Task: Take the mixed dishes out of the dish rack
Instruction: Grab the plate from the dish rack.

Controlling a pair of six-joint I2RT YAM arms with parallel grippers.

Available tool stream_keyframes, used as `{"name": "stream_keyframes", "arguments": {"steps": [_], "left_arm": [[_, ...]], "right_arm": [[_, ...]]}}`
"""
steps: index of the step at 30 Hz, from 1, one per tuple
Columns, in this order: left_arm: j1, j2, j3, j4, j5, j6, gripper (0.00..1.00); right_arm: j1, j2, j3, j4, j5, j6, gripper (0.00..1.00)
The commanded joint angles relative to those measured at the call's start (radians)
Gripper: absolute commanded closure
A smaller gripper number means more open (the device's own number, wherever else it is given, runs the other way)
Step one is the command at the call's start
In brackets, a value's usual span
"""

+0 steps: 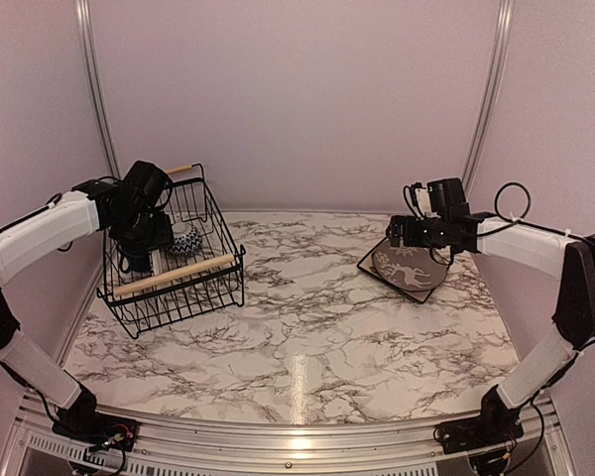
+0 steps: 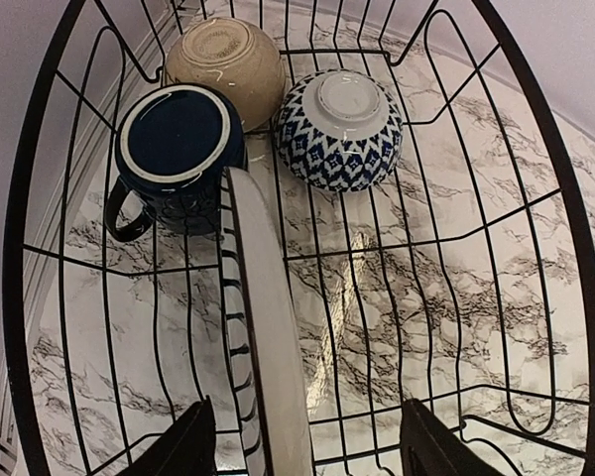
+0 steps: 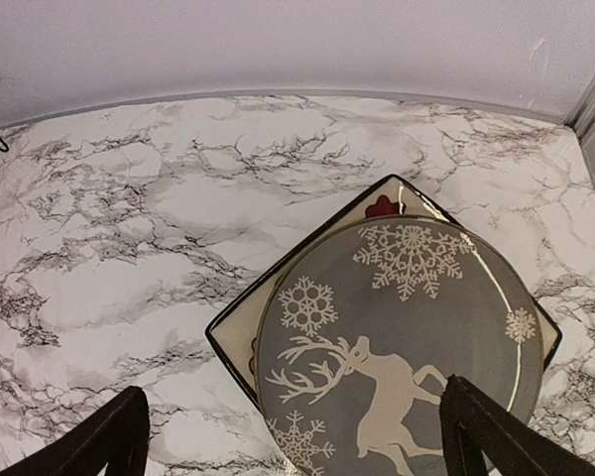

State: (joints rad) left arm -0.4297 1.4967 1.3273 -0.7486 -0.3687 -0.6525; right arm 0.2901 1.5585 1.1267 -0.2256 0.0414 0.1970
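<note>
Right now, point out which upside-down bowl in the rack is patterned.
The blue-and-white bowl; the cream bowl beside it is plain.

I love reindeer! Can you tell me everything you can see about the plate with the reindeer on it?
The reindeer plate is square with a dark edge and cream corners, one showing some red. Its round grey middle, ringed in gold, carries a cream reindeer and snowflakes. It looks glossy, like ceramic. It lies face up on the marble table, at its right side, turned like a diamond. The right gripper hangs open over it, not gripping it.
</note>
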Motion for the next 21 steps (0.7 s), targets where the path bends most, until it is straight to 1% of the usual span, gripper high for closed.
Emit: {"name": "stream_keyframes", "arguments": {"steps": [1, 2, 4, 7, 10, 15, 21], "left_arm": [[0.007, 0.015, -0.02, 0.059, 0.002, 0.007, 0.37], [0.007, 0.024, -0.018, 0.061, -0.003, 0.011, 0.39], [0.007, 0.042, -0.01, 0.06, -0.007, 0.019, 0.43], [0.007, 0.058, -0.005, 0.06, -0.012, 0.027, 0.47], [0.008, 0.059, -0.009, 0.061, -0.026, 0.032, 0.56], [0.007, 0.044, -0.024, 0.056, -0.077, 0.04, 0.6], [0.007, 0.054, -0.03, 0.054, -0.078, 0.045, 0.68]], "right_arm": [[-0.001, -0.024, -0.043, 0.067, 0.035, 0.005, 0.02], [0.0, -0.031, -0.057, 0.094, 0.003, 0.002, 0.01], [0.0, -0.032, -0.052, 0.084, -0.076, -0.012, 0.02], [0.0, -0.043, -0.061, 0.099, -0.117, -0.007, 0.01], [-0.001, -0.067, -0.084, 0.132, -0.132, 0.002, 0.01], [0.0, -0.082, -0.094, 0.149, -0.133, 0.012, 0.02], [0.0, -0.091, -0.099, 0.156, -0.122, 0.026, 0.02]]}}
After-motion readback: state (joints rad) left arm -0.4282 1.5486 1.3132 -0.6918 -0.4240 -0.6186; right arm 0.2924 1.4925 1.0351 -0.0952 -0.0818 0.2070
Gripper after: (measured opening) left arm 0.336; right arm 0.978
